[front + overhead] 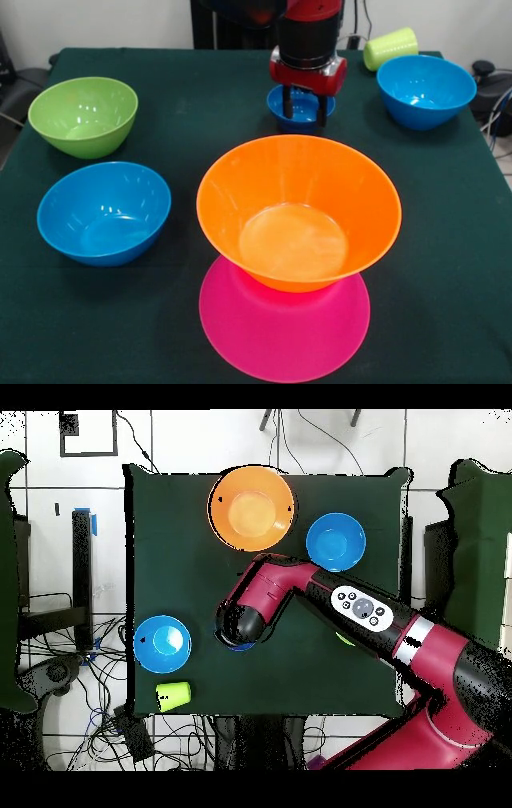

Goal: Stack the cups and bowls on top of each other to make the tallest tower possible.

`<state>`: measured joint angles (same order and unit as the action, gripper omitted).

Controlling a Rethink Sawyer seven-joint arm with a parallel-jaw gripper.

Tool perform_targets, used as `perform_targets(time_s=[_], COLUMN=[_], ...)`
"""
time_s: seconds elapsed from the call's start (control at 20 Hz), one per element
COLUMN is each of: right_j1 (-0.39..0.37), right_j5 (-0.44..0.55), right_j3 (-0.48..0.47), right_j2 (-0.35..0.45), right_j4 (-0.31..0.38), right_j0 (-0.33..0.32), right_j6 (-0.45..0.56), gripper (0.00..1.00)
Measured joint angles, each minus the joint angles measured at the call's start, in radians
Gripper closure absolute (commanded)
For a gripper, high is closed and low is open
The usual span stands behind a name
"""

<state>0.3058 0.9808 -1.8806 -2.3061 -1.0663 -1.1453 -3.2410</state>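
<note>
The tower stands near the front: the big orange bowl [298, 210] sits upright on the pink bowl [284, 328], which is upside down. Behind it, the small dark-blue bowl [300, 110] rests on the table. My gripper [304, 118] hangs right over this bowl, open, with its two black fingers [286, 102] spread and lowered in front of it. In the overhead view the arm [320, 594] covers most of that bowl, and only a blue edge [240, 647] peeks out. A yellow-green cup [390, 47] lies on its side at the back right.
A green bowl [82, 114] and a medium blue bowl [104, 212] stand at the left. Another medium blue bowl [426, 90] is at the back right, beside the cup. The table has a dark green cloth [448, 240], with cables beyond its edges.
</note>
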Motion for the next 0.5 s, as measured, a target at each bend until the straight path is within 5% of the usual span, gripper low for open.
perform_targets(time_s=[0.3, 0.35, 0.5], right_j1=[-0.002, -0.004, -0.004], right_j5=[0.0, 0.0, 0.0], right_j3=[0.006, 0.006, 0.007], right_j2=[0.003, 0.005, 0.006], right_j4=[0.0, 0.0, 0.0], right_j0=[0.001, 0.002, 0.003], right_j6=[0.0, 0.0, 0.0], gripper=[0.0, 1.0, 1.0])
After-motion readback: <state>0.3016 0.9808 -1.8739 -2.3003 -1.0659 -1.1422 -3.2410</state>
